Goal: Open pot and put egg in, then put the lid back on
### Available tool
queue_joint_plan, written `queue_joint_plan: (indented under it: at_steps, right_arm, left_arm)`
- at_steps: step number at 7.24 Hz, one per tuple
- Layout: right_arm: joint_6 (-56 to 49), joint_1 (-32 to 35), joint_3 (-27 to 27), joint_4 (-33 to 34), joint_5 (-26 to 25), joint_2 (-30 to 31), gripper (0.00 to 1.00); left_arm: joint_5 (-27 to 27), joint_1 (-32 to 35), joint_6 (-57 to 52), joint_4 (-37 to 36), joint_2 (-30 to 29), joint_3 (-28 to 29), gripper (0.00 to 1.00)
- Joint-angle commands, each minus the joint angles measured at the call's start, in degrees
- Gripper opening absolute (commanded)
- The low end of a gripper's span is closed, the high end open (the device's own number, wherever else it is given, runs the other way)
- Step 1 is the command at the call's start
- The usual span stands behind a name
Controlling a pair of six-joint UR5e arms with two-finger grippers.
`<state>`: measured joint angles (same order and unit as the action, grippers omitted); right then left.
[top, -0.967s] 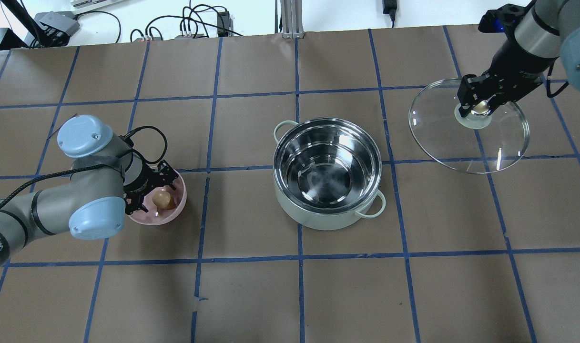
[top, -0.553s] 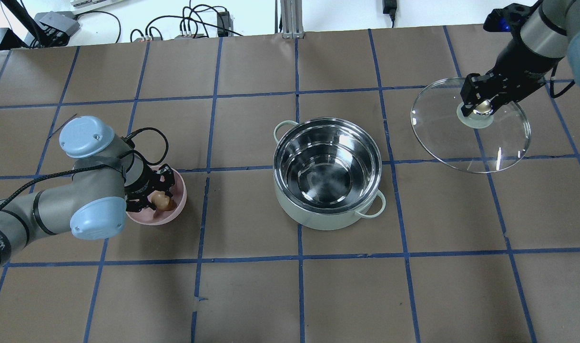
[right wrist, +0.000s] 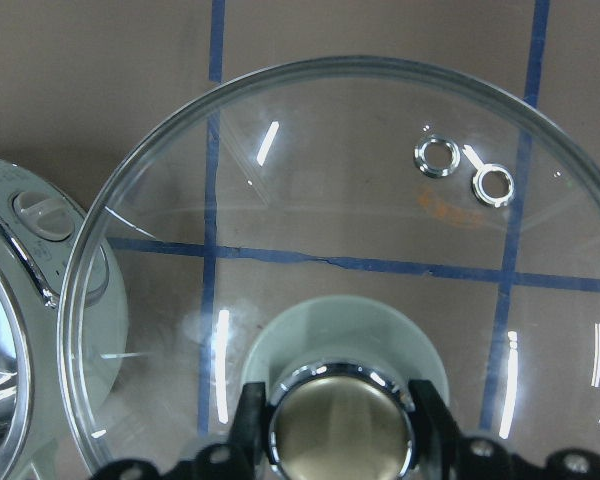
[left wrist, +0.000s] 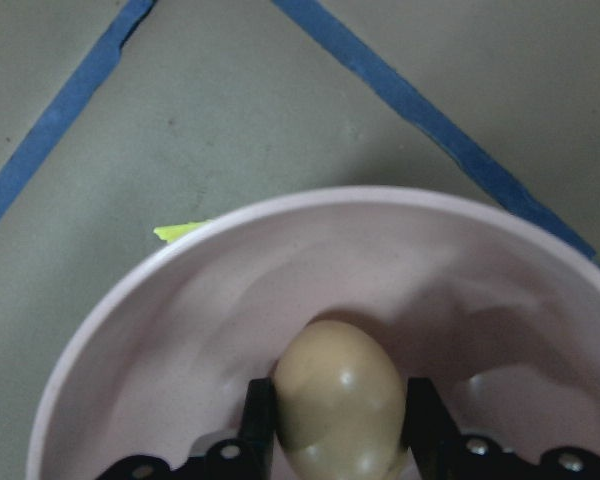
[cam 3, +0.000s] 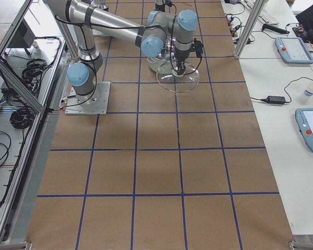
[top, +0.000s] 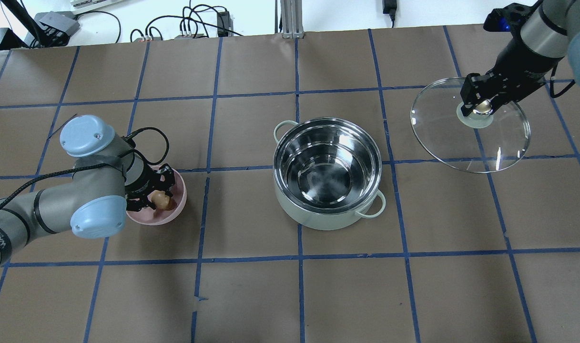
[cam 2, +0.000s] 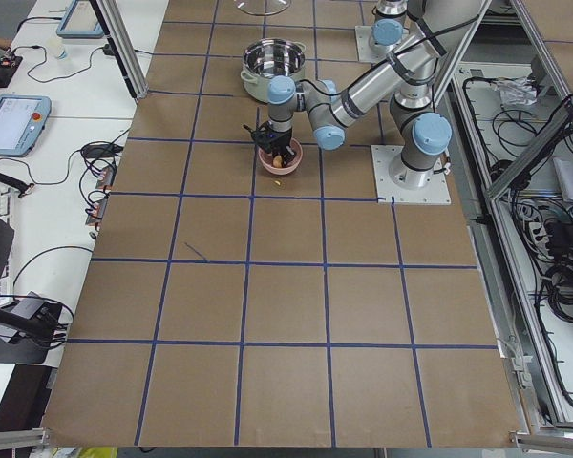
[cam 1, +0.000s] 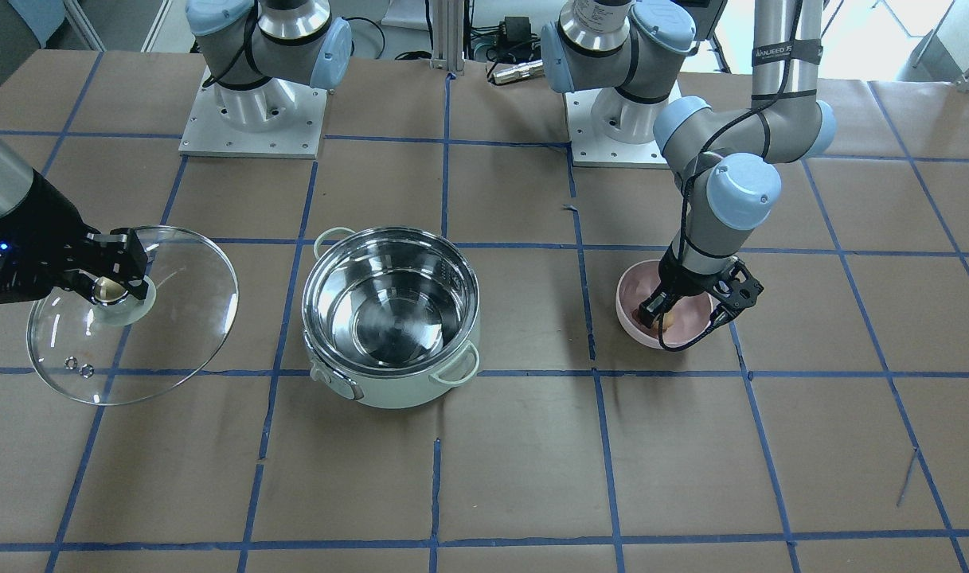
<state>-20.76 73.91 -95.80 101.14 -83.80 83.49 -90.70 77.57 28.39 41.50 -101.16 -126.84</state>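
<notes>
Two vent holes (right wrist: 437, 155) in lid (right wrist: 330, 200), invisible overhead

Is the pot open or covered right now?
Open. The pot shows its bare steel interior, and the lid hangs off to its side, held by the right gripper.

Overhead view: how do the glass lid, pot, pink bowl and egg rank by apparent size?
1. The lid and the pot look about alike. The lid is held up nearer the camera and appears slightly wider, so I leave them unranked.
2. The pink bowl.
3. The egg.
</notes>
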Motion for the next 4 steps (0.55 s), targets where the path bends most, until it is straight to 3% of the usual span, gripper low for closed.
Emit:
queue_joint_plan:
  at_steps: [1, 4]
  right_arm:
    - [-0.15, 0.09, 0.0, 0.29, -0.48, 0.0, 0.28]
    - [0.02, 0.09, 0.09, 0.46, -0.83, 0.0, 0.28]
  left_arm:
    - [-0.09, 0.03, -0.27, 0.16, 0.43, 0.8, 0.05]
    - [-0.18, 1.18, 0.0, 12.05, 4.37, 6.93, 0.04]
